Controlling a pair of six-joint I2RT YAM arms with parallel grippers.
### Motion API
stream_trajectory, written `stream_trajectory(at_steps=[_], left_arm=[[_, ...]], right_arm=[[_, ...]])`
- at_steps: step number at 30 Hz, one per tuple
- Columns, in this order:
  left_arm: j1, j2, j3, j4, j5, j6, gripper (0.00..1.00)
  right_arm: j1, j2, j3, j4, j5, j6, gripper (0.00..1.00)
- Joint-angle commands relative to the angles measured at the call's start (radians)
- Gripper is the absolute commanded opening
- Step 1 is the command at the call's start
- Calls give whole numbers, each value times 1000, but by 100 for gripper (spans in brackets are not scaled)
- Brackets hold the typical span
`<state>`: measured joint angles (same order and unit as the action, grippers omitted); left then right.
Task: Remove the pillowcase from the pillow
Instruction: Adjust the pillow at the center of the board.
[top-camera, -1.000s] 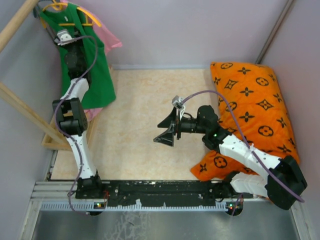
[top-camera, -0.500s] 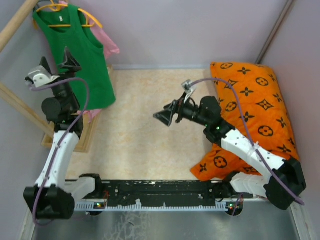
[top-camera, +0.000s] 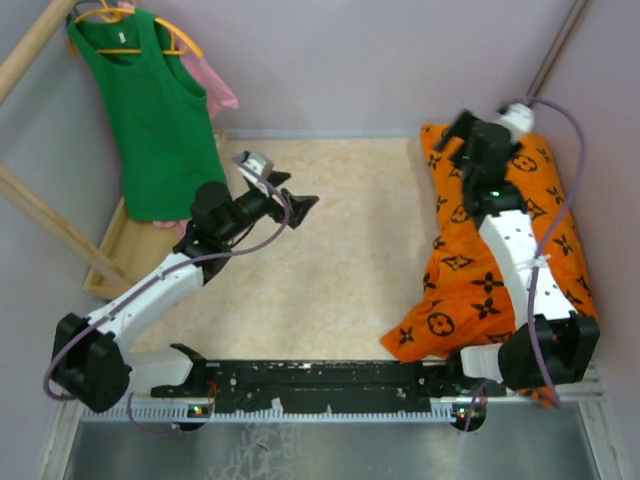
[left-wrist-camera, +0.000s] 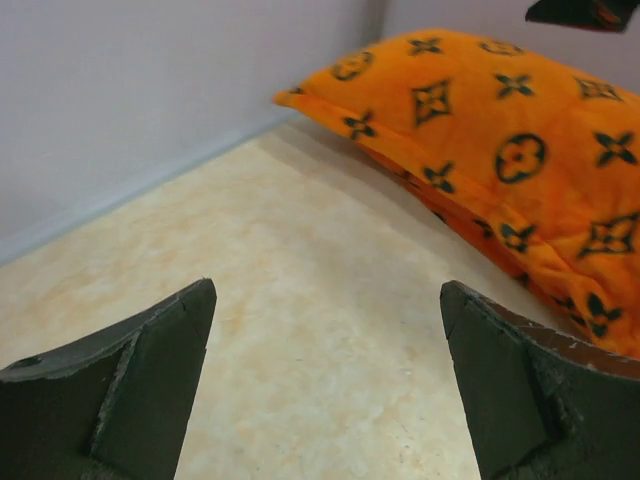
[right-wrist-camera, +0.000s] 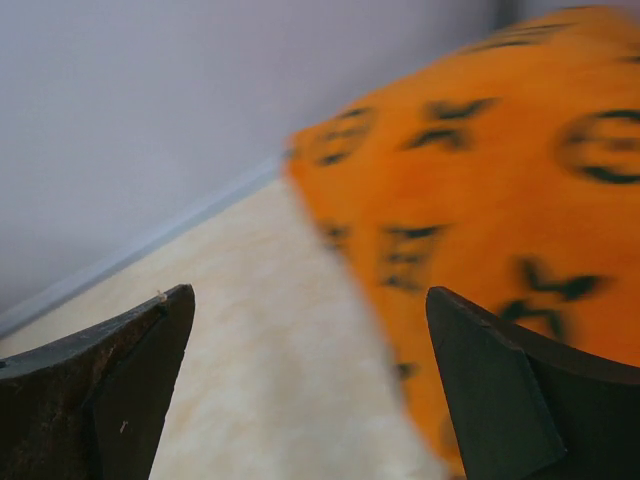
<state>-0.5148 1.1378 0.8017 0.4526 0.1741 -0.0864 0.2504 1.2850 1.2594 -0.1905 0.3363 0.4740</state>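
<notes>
The orange pillowcase (top-camera: 520, 235) with black motifs lies plump along the right wall, its near end creased. It fills the upper right of the left wrist view (left-wrist-camera: 500, 130). The pillow is hidden inside it. My right gripper (top-camera: 452, 135) hangs open over the pillowcase's far left corner with nothing between its fingers. In its own blurred view, the right gripper (right-wrist-camera: 310, 295) frames the pillowcase's (right-wrist-camera: 500, 150) edge and bare floor. My left gripper (top-camera: 295, 195) is open over the middle of the floor, pointing toward the pillowcase and well short of it. Nothing sits in the left gripper (left-wrist-camera: 328, 290).
A green tank top (top-camera: 155, 120) and a pink garment (top-camera: 215, 90) hang on a wooden rack (top-camera: 45, 220) at the far left, above a wooden base (top-camera: 130, 255). Lilac walls close the back and both sides. The beige floor (top-camera: 340, 260) lies between the arms.
The left arm swung from the hanging clothes down to the middle of the floor and its jaws opened. The right arm swung from the middle back over the pillowcase's far end.
</notes>
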Motion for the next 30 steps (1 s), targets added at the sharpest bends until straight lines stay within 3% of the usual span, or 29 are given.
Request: stream_trajectory(at_steps=[1, 3, 7, 10, 12, 13, 14, 15, 19, 22, 24, 27, 28, 30], left_arm=[[-14, 174, 240, -133, 486, 87, 100], [-14, 268, 340, -225, 665, 141, 100], [-14, 403, 495, -453, 934, 314, 100], [-7, 449, 538, -573, 1038, 387, 100], [1, 436, 501, -583, 1062, 408, 100], [6, 420, 463, -548, 1070, 394, 100], [16, 401, 425, -496, 1081, 362, 100], [34, 381, 382, -396, 1096, 302, 100], [90, 332, 307, -208, 1183, 183, 100], [136, 300, 283, -92, 1279, 78, 100], [169, 274, 198, 273, 1345, -200, 100], [190, 294, 130, 937, 1336, -694, 100], [193, 335, 145, 1090, 1343, -825, 100], [193, 413, 192, 1325, 1375, -1047, 99]], right_arm=[[-327, 35, 5, -154, 155, -24, 99], [-378, 114, 29, -191, 196, -75, 99], [-403, 287, 10, -259, 115, -106, 99], [-377, 312, -68, -192, 86, -122, 94], [-323, 317, -52, -158, 44, -188, 72], [-285, 321, -25, -153, 6, -231, 46], [-247, 330, 20, -158, -13, -253, 6], [-200, 340, 71, -166, -22, -282, 0], [53, 405, 298, -192, -74, -466, 0], [206, 434, 463, -190, -261, -563, 0], [234, 455, 552, -178, -427, -573, 0], [234, 543, 721, -231, -525, -549, 0], [234, 580, 779, -274, -540, -555, 5], [233, 623, 849, -359, -522, -546, 69]])
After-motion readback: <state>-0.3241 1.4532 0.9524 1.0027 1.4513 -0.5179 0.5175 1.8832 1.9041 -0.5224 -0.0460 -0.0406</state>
